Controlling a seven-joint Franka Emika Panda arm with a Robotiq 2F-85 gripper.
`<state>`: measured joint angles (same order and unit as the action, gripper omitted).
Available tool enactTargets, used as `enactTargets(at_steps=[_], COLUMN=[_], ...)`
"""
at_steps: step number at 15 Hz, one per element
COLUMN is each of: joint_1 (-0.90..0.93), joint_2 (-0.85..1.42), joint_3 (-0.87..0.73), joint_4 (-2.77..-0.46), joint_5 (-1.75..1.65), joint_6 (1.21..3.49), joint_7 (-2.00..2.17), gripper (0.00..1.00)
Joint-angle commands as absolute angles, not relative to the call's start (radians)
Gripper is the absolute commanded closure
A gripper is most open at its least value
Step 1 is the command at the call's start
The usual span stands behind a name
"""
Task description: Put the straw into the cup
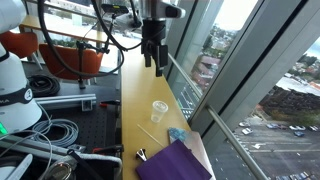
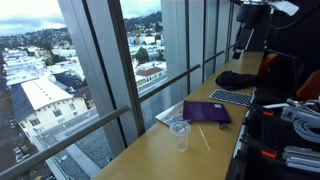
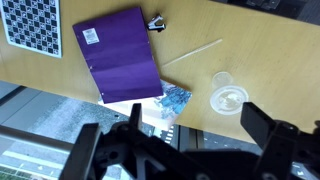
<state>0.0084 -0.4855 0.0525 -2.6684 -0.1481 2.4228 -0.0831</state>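
The clear plastic cup stands upright on the wooden table; it also shows in an exterior view and in the wrist view. The thin pale straw lies flat on the table beside the cup, seen also in an exterior view and in the wrist view. My gripper hangs high above the table, well away from both. In the wrist view its fingers are spread wide apart and hold nothing.
A purple folder lies near the straw with a black binder clip at its edge. A small light-blue object lies at the window-side table edge. A checkered board and cables are nearby.
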Motion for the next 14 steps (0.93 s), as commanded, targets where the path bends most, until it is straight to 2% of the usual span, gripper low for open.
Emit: enactTargets(at_steps=[1, 7, 11, 14], joint_1=[0.007, -0.072, -0.088, -0.113], joint_2=[-0.402, -0.085, 0.153, 0.325], joint_3=[0.063, 0.084, 0.05, 0.098], joint_4=[-2.745, -2.766, -2.711, -2.627], joint_5=[-0.149, -0.159, -0.111, -0.009], joint_6=[2.588, 2.914, 3.099, 3.239], joint_7=[-0.012, 0.247, 0.377, 0.416], gripper=[0.0, 0.0, 0.0, 0.0])
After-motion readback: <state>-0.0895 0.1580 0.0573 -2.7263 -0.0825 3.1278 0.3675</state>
